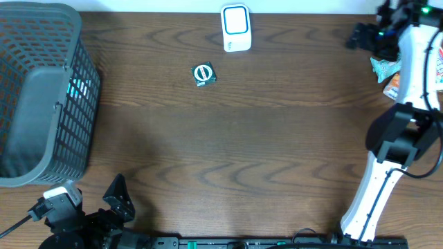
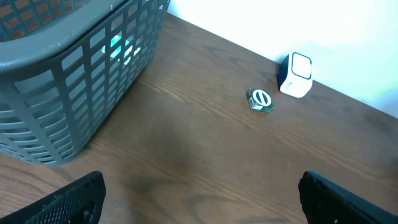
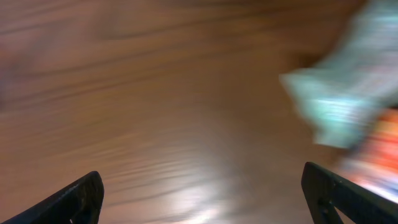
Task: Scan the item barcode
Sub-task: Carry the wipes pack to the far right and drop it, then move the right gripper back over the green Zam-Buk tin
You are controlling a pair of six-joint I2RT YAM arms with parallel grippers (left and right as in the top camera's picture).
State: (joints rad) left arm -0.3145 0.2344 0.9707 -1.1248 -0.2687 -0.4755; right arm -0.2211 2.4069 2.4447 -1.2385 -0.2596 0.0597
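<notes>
Far centre of the brown wooden table (image 1: 277,152): small white box-shaped barcode scanner (image 1: 236,28) with a blue-rimmed face. Just near-left of it, not touching: small green item with a white round label (image 1: 203,74), flat on bare wood. Left edge: grey plastic lattice basket (image 1: 77,131), with something pale cyan (image 1: 79,88) showing through its right wall; cannot tell what. Far right: teal crinkled wrapper (image 1: 383,67) with an orange-and-white packet (image 1: 394,86) against it. Left gripper (image 2: 199,208), near left: spread wide, grips nothing. Right gripper (image 3: 205,199), far right beside the teal wrapper: spread wide too, nothing between the fingers.
</notes>
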